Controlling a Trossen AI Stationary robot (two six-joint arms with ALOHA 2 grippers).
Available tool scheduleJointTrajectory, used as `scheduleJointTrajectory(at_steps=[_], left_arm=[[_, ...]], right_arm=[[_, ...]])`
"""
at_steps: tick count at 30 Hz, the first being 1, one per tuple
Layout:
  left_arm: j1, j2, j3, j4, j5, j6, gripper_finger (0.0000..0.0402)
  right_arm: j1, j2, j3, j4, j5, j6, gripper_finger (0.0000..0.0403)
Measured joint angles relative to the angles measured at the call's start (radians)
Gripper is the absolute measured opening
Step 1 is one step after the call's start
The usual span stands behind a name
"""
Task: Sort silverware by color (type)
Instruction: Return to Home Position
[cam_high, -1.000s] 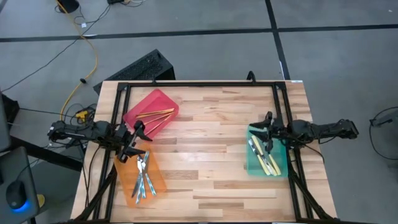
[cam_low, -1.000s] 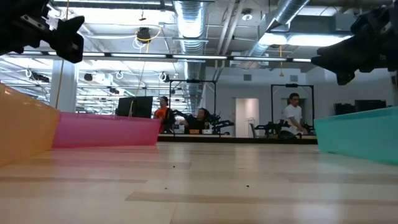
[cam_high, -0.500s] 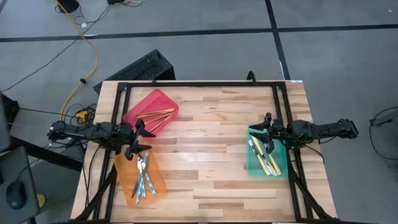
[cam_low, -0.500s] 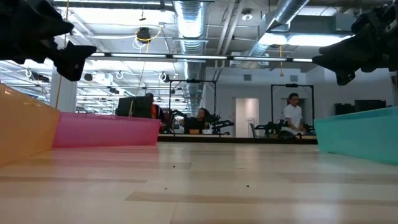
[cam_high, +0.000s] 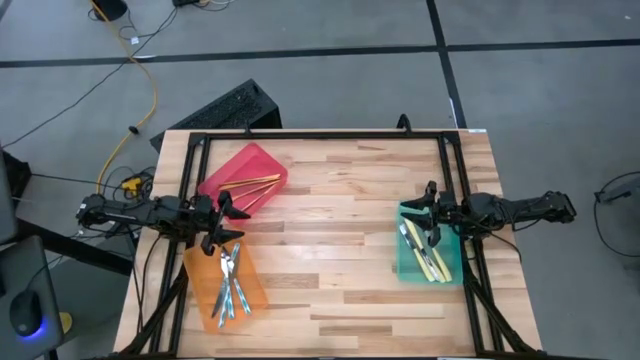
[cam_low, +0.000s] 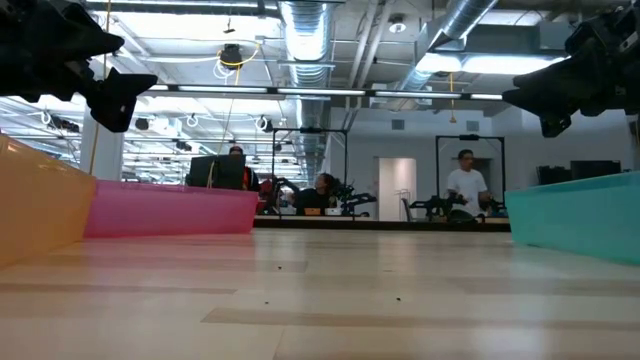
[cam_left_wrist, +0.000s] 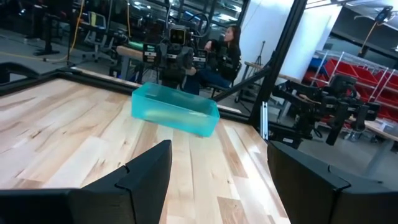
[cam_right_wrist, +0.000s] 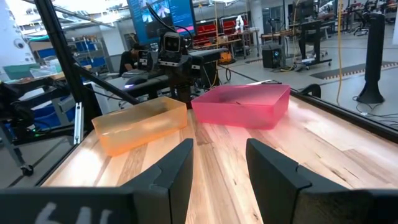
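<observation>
Silverware (cam_high: 230, 281) sits in bins (cam_high: 200, 292). Left tool (cam_high: 227, 220) part open, empty. Right tool (cam_high: 431, 212) part open, empty.

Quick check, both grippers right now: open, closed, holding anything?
Left gripper: open, jaws empty, beside the red bin and orange bin.
Right gripper: open, jaws empty, over the green bin.

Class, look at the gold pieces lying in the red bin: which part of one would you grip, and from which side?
Grip a gold piece mid-length, from straight above, fingers across its narrow width. The pieces lie flat on the floor of the red bin, whose walls likely block a sideways approach. The left gripper is nearest.
</observation>
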Motion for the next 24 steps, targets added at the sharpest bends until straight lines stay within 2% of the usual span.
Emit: scheduleJointTrajectory(at_steps=[24], left_arm=[[0.0, 0.0, -0.001, 0.0, -0.001, -0.008, 0.0247]], right_arm=[[0.0, 0.0, 0.0, 0.0, 0.0, -0.003, 0.0173]])
